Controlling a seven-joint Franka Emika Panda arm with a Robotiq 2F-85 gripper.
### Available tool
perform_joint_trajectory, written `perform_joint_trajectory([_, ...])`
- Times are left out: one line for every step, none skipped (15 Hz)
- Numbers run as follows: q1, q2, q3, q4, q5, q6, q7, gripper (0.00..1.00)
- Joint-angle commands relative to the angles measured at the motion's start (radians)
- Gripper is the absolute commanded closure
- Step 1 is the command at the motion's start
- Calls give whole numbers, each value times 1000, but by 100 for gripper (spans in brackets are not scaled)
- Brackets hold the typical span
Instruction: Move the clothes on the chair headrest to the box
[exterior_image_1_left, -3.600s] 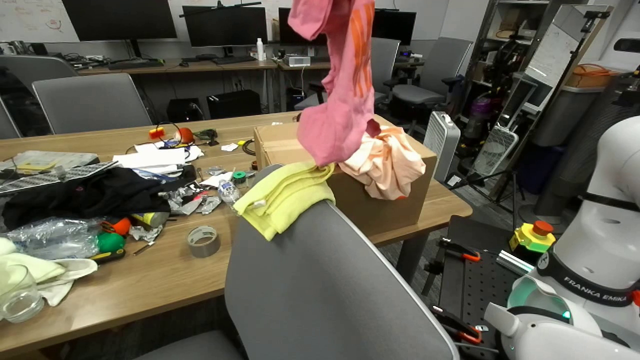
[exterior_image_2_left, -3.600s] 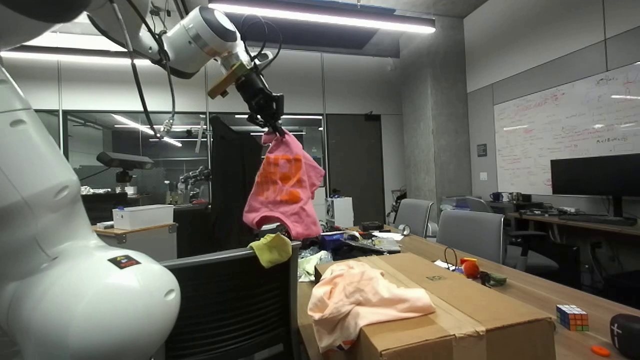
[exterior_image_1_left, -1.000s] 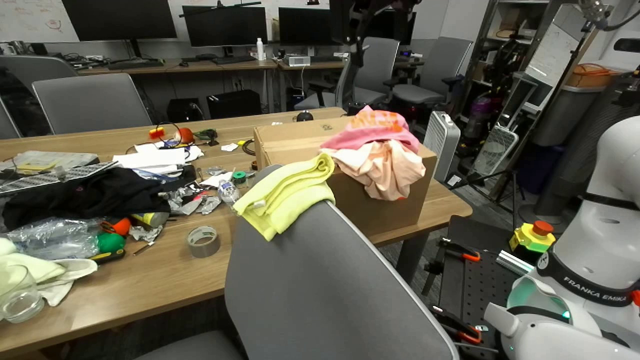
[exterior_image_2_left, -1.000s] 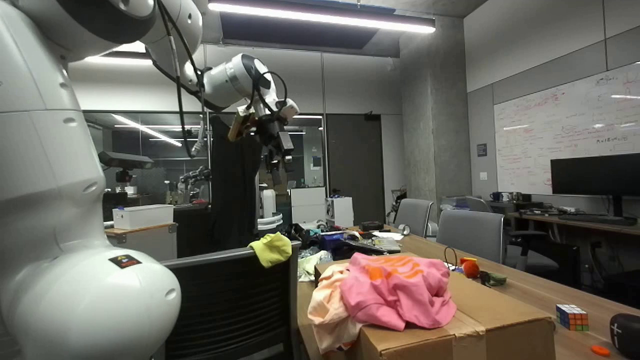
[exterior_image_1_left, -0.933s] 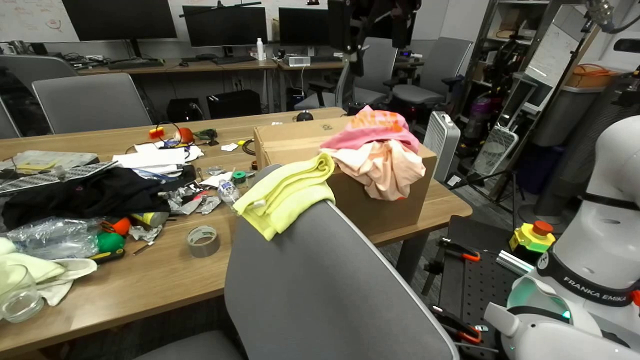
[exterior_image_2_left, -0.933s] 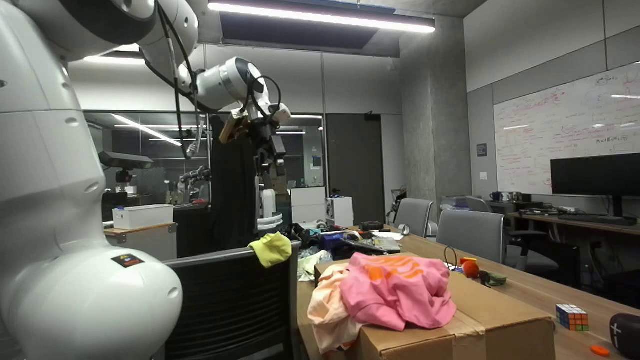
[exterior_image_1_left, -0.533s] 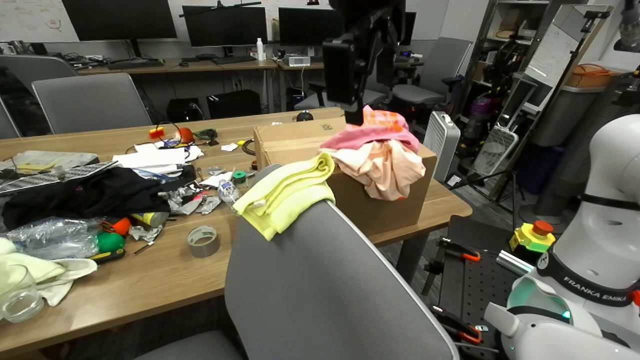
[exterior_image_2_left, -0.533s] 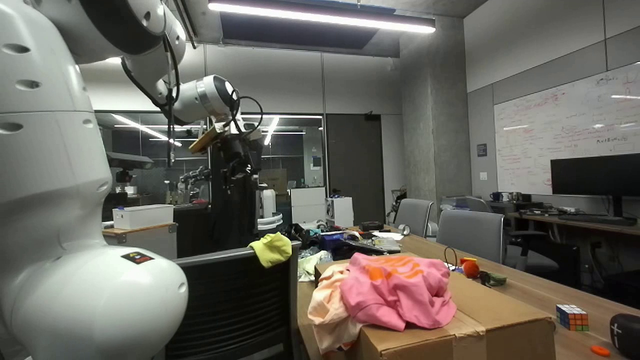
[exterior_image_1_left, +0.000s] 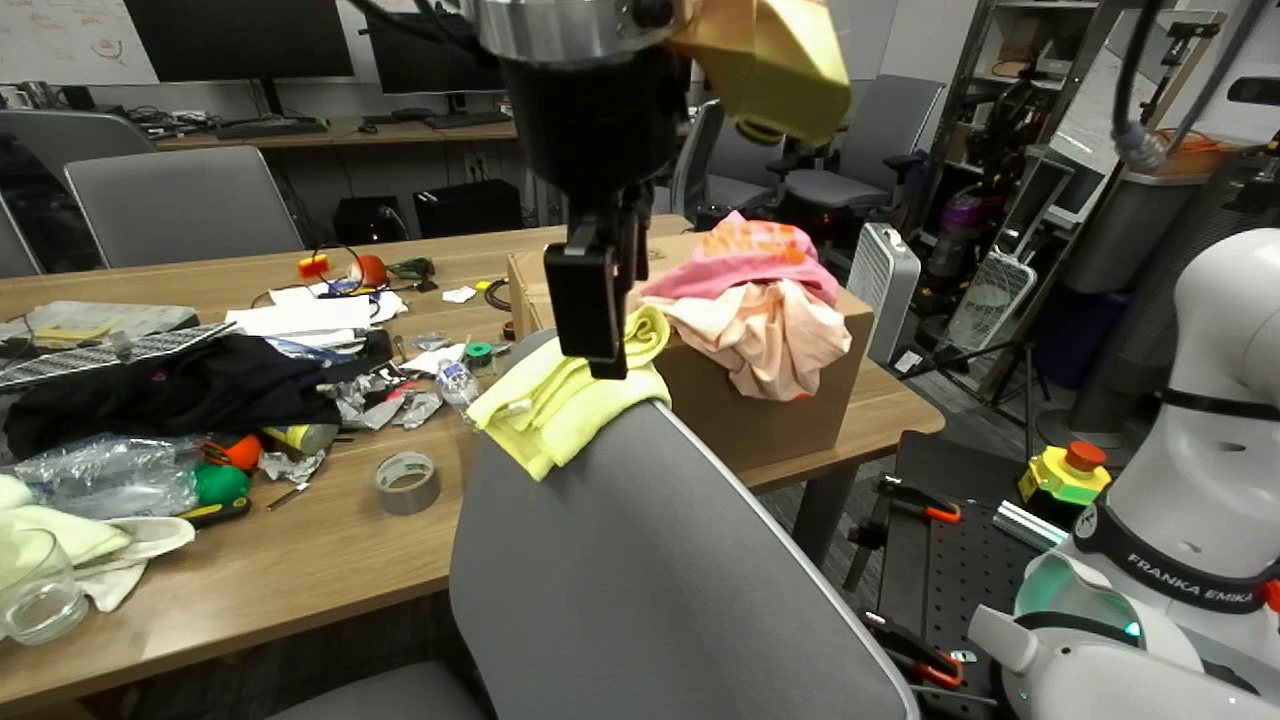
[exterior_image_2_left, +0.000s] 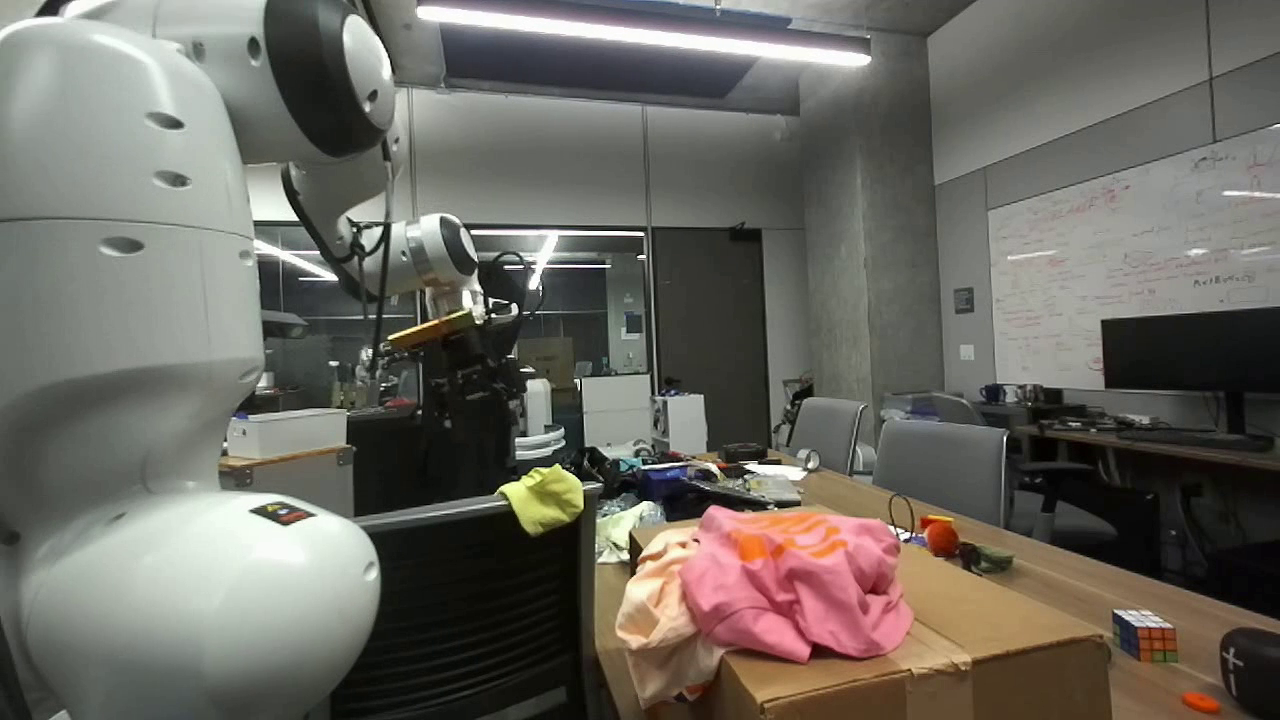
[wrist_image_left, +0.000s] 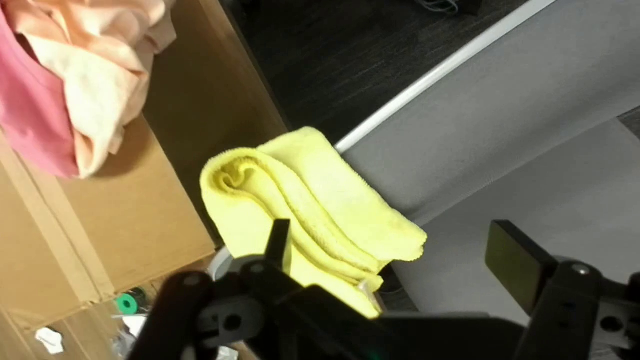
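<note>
A yellow cloth (exterior_image_1_left: 540, 410) lies folded over the top of the grey chair (exterior_image_1_left: 640, 580); the wrist view shows this cloth (wrist_image_left: 345, 200) from above. My gripper (wrist_image_left: 391, 227) stands open over it, one finger above the cloth and the other out over the chair, with nothing held. In an exterior view the gripper (exterior_image_1_left: 605, 300) overlaps the cloth; contact cannot be judged. On the closed cardboard box (exterior_image_2_left: 1010, 620) rest a pink shirt (exterior_image_2_left: 800, 580) with orange print and, partly beneath it, a peach garment (exterior_image_2_left: 655, 625) hanging over the box's edge.
The wooden table (exterior_image_1_left: 300, 580) carries a tape roll (exterior_image_1_left: 407, 483), a black garment (exterior_image_1_left: 180, 390), a glass (exterior_image_1_left: 40, 590) and much clutter beside the chair. A Rubik's cube (exterior_image_2_left: 1145, 636) and a black speaker (exterior_image_2_left: 1250, 670) sit beyond the box.
Earlier the gripper held the pink shirt in the air; now the shirt lies on the box, released. The open gripper has since moved away and down to the yellow cloth, which has not moved.
</note>
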Motion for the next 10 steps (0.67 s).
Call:
perform_joint_trajectory([9, 60, -29, 39, 6, 66, -128, 0])
perform_joint_trajectory([8, 69, -35, 40, 13, 79, -151, 0])
perform_joint_trajectory([8, 79, -40, 43, 14, 86, -163, 0])
perform_joint_trajectory([7, 90, -46, 44, 11, 89, -169, 0])
perform_joint_trajectory([8, 97, -50, 46, 0, 82, -172, 0])
perform_joint_trajectory([8, 106, -55, 48, -6, 75, -166, 0])
perform_joint_trajectory([8, 114, -60, 49, -11, 70, -163, 0])
perform_joint_trajectory([7, 125, -65, 50, -20, 66, -155, 0])
perform_joint_trajectory([7, 134, -70, 52, -24, 60, -151, 0])
perform_joint_trajectory([7, 143, -75, 55, -21, 52, -156, 0])
